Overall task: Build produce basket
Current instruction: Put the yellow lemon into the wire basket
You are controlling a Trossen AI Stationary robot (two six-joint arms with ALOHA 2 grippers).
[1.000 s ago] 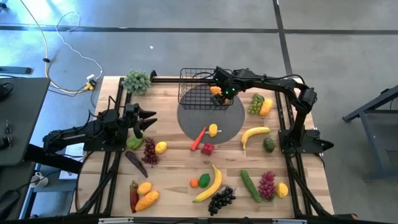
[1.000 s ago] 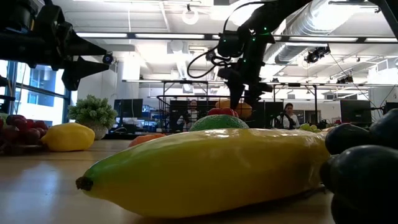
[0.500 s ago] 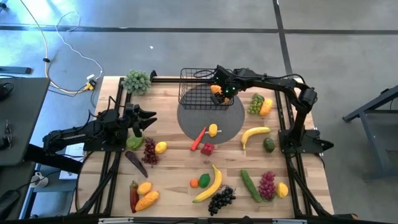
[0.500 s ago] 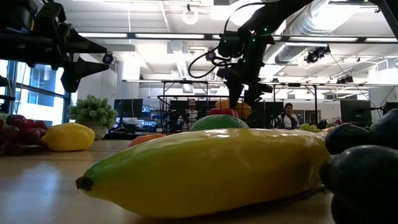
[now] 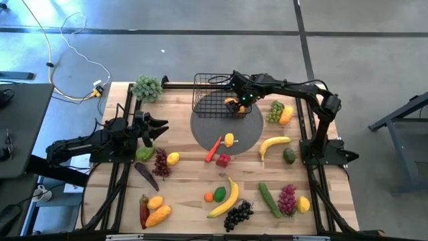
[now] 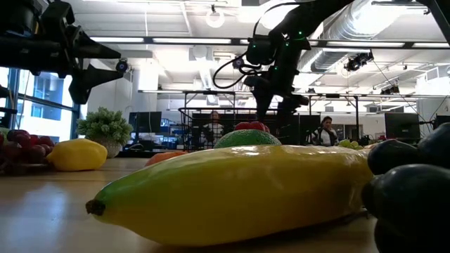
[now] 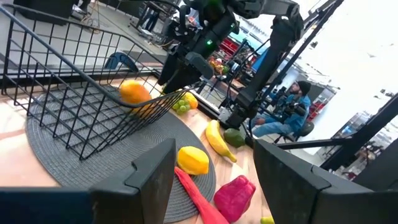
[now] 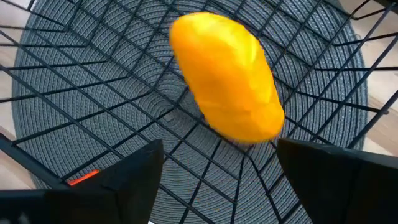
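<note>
The black wire basket stands on the far part of a round grey mat. An orange-yellow fruit lies inside it near its right wall, also seen in the left wrist view and, blurred, in the right wrist view. My right gripper hangs over the basket pointing down, open, above the fruit and apart from it. My left gripper waits level at the table's left, open, with nothing between its fingers.
Produce lies scattered over the table: a lemon and a red carrot-like piece on the mat's near edge, a red pepper, bananas, grapes. A pale green leafy bunch stands at the far left.
My right gripper has opened over the basket and let go of the orange-yellow fruit, which has dropped from between its fingers to the basket's floor. The gripper itself has stayed in place.
</note>
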